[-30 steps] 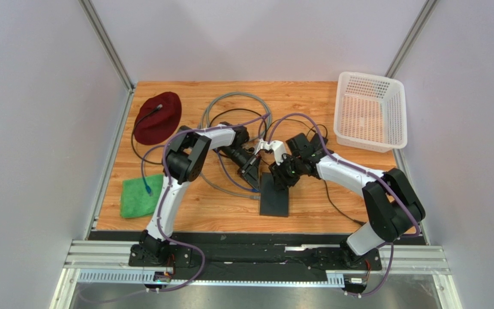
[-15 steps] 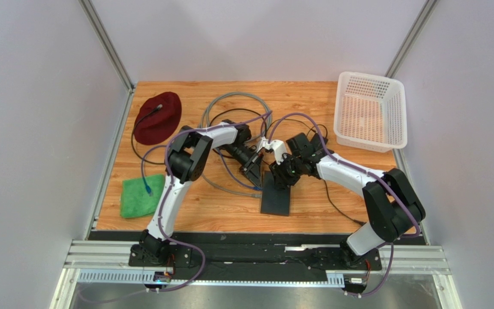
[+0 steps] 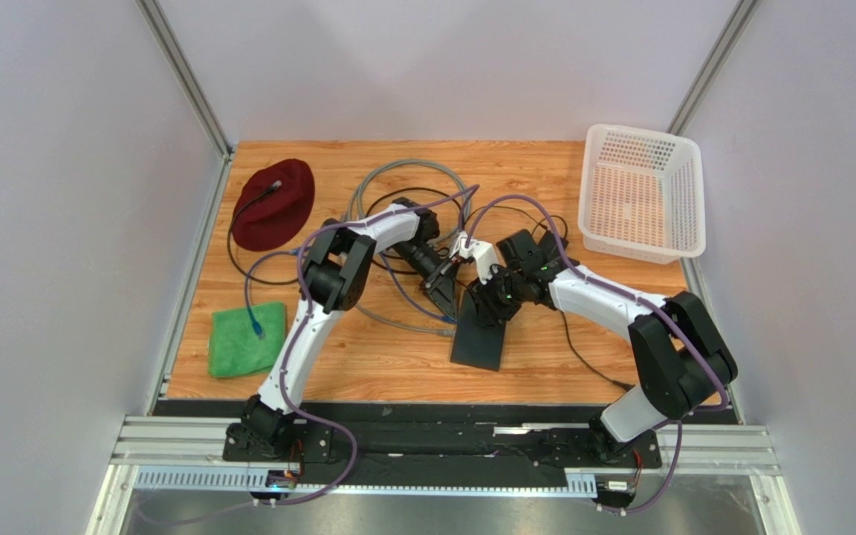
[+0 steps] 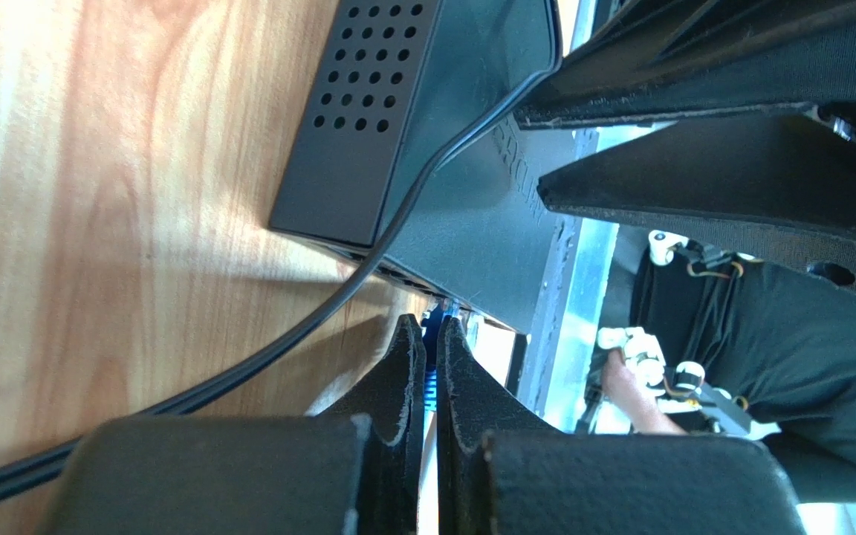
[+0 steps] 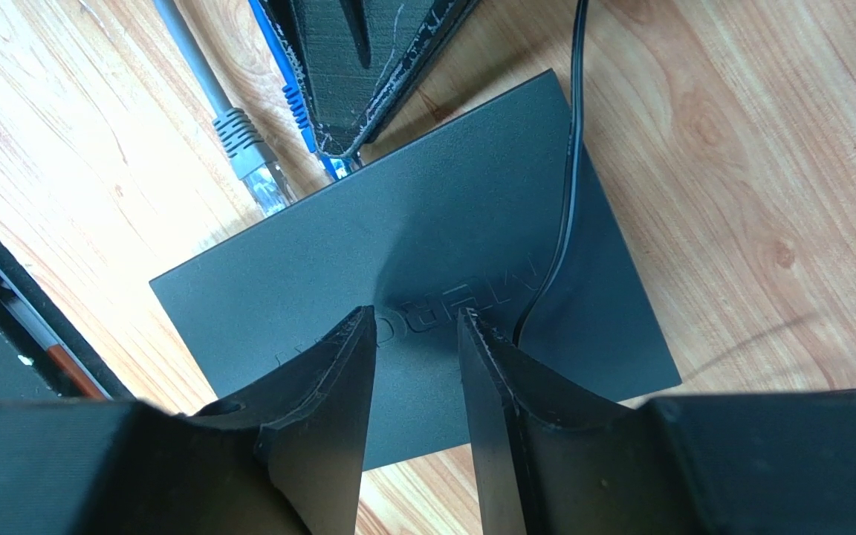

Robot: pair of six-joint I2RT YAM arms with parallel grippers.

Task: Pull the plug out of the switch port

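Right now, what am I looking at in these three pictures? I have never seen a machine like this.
Two robot arms are bolted to the near edge of a wooden table. One picture looks down from above; the other two come from small cameras on each wrist. On the table lie a flat black switch, a grey cable, a green cloth, a dark red cloth and a white basket. The left gripper is pinched shut on a blue plug at the switch's edge. The right gripper is mostly closed, its tips at the switch's top, seemingly steadying it.
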